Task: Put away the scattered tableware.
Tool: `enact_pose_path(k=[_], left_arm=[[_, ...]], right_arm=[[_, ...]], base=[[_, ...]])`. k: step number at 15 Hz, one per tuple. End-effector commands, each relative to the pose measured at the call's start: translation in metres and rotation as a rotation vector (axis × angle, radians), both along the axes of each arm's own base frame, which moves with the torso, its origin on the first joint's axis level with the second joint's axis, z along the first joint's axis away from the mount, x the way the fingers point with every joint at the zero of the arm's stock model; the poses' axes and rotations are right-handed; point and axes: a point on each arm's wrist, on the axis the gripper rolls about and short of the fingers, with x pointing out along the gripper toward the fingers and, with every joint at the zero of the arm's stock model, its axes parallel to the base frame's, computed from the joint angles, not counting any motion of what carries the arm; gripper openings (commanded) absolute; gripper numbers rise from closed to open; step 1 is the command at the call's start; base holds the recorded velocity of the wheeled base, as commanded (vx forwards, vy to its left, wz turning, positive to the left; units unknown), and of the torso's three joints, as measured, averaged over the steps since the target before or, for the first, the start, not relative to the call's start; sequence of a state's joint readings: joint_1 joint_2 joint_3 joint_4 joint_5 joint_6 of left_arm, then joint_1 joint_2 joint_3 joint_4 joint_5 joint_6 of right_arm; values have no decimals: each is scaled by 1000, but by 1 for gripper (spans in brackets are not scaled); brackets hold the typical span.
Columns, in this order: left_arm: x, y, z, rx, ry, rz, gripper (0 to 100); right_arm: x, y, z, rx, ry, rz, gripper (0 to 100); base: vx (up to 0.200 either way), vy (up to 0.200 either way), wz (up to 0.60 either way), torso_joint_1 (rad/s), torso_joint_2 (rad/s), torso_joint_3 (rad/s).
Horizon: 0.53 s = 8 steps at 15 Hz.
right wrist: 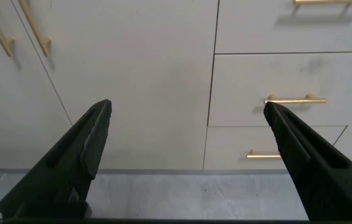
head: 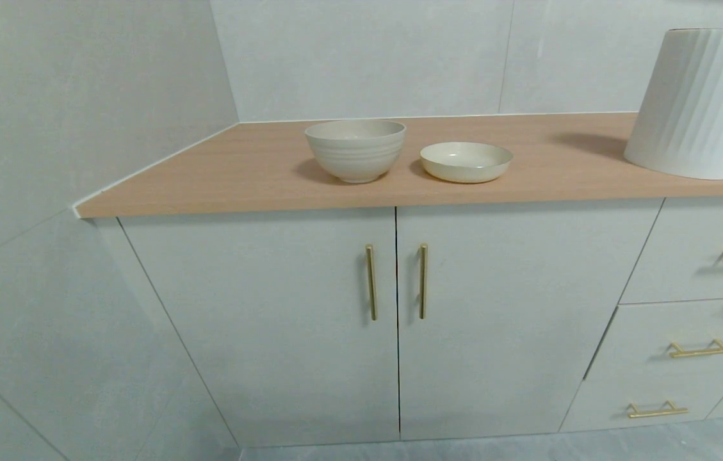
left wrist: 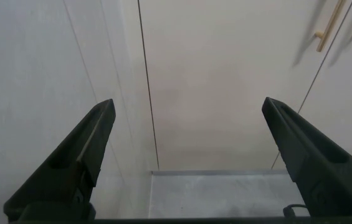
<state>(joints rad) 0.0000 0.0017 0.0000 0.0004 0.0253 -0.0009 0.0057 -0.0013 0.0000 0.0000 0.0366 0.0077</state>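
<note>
A deep beige ribbed bowl (head: 355, 149) stands on the wooden countertop (head: 239, 173), with a shallow cream dish (head: 466, 161) just to its right. Below them are two shut white cabinet doors with gold handles (head: 371, 282) (head: 422, 280). My left gripper (left wrist: 188, 115) is open and low, facing the left cabinet door near the floor; nothing is between its fingers. My right gripper (right wrist: 187, 112) is also open and empty, low before the right cabinet door and the drawers.
A tall white ribbed cylinder (head: 702, 101) stands on the counter at the right. A stack of drawers with gold handles (head: 704, 349) (right wrist: 295, 99) lies right of the doors. A tiled wall closes the left side. Grey floor runs below.
</note>
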Motion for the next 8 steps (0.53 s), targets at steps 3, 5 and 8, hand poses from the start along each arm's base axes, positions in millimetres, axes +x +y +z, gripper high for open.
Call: enact_pose_path(k=[3,5,8], left_arm=[[0,0,0,-1,1,1,100],[0,0,0,1,-1,1,100],[0,0,0,1,1,1,100]], right_arm=[[0,0,0,2,1,1,100],[0,0,0,0,1,1,100],[0,0,0,-2,1,1,100]], base=[[0,0,0,0,0,0],[-200,0,0,2,2,2],[-67,0,0,-1,2,2]])
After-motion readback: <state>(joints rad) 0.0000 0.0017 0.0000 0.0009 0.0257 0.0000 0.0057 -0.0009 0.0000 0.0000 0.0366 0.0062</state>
